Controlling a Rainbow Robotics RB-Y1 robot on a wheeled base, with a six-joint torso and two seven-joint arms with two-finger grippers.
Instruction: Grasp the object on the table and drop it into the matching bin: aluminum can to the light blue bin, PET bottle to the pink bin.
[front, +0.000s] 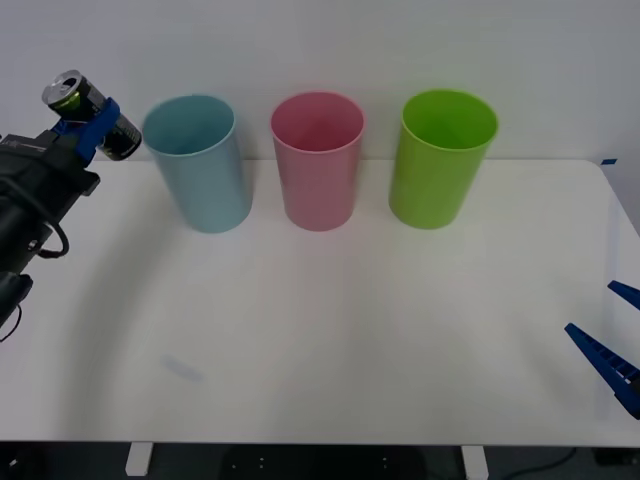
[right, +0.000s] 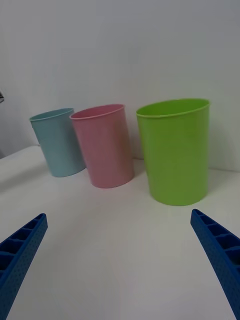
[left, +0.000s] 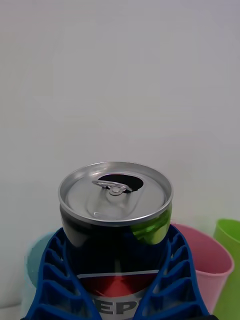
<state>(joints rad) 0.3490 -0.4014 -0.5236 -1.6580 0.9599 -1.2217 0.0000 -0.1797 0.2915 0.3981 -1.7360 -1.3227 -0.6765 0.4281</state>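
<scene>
Aluminum can (front: 92, 108), tilted, sits clamped in the left gripper (front: 88, 122) beside the light blue bin (front: 198, 165). The right gripper (front: 612, 335) rests spread open at the table (front: 330, 330) edge.

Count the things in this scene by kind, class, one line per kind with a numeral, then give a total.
Plastic bins: 3 (light blue bin, pink bin, lime green bin)
Aluminum can: 1 (aluminum can, held off the table in the left tool)
Total: 4
</scene>
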